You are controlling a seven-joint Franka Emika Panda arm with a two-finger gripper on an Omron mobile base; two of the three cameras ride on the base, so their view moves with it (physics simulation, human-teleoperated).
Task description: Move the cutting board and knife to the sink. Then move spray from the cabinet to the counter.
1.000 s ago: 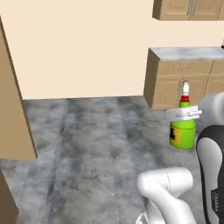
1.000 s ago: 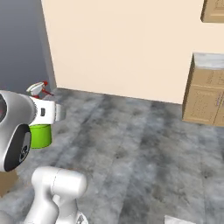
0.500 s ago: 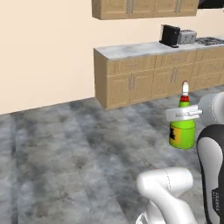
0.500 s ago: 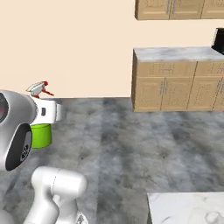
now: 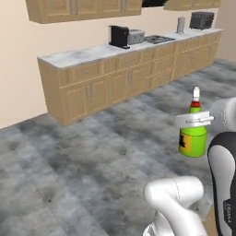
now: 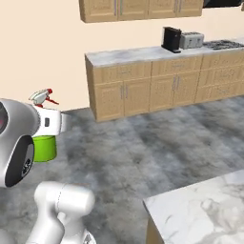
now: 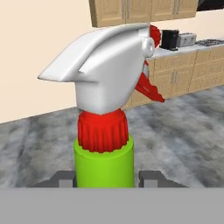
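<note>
Across the wide grey floor (image 5: 78,161) ahead runs a long surface (image 5: 92,53) of white marble over light wood drawer fronts, well apart from me, with wall cupboards (image 6: 138,8) above it. A second marble corner (image 6: 200,205) sits low at my right. On the far surface stand a dark coffee machine (image 5: 119,36) and a toaster (image 5: 135,36). My claw (image 7: 105,178) is closed narrow on the spray (image 5: 193,136), fingers (image 7: 151,178) on both sides of its green neck; it hangs upright above open floor, nothing near it.
</note>
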